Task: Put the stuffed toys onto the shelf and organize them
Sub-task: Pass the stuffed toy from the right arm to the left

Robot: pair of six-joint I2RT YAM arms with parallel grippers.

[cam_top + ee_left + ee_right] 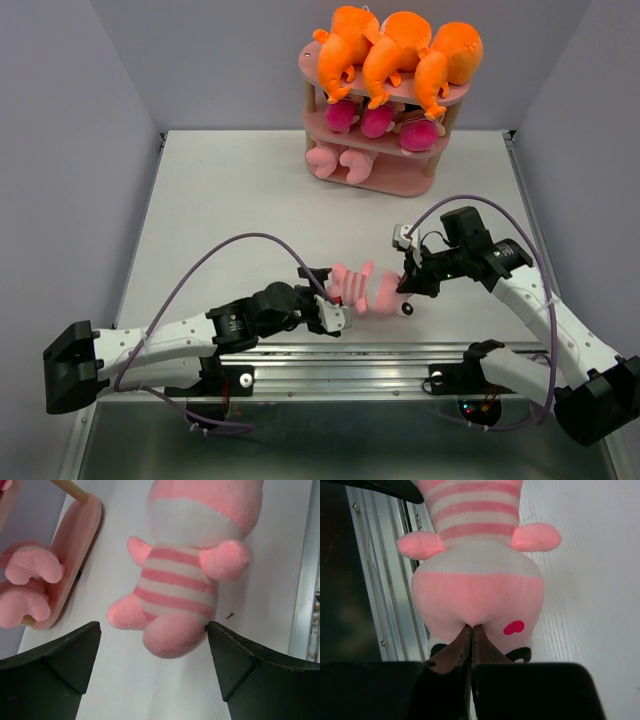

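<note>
Pig [365, 288] w/ pink stripes is stretched btwn both grippers near front of table [230, 200], well apart from shelf [400, 185] at back. L gripper [332, 298] spread wide, fingers either side of its legs. R gripper [408, 283] pressed together, pinching its head.

Table [230, 200]: white, flat, faintly textured. Back wall [220, 60], left wall [60, 150] and right wall [590, 100]: plain pale grey, enclosing the table on three sides. Near edge: grooved metal rail [400, 352], dark surface below it. Lighting even, shadows soft.
</note>
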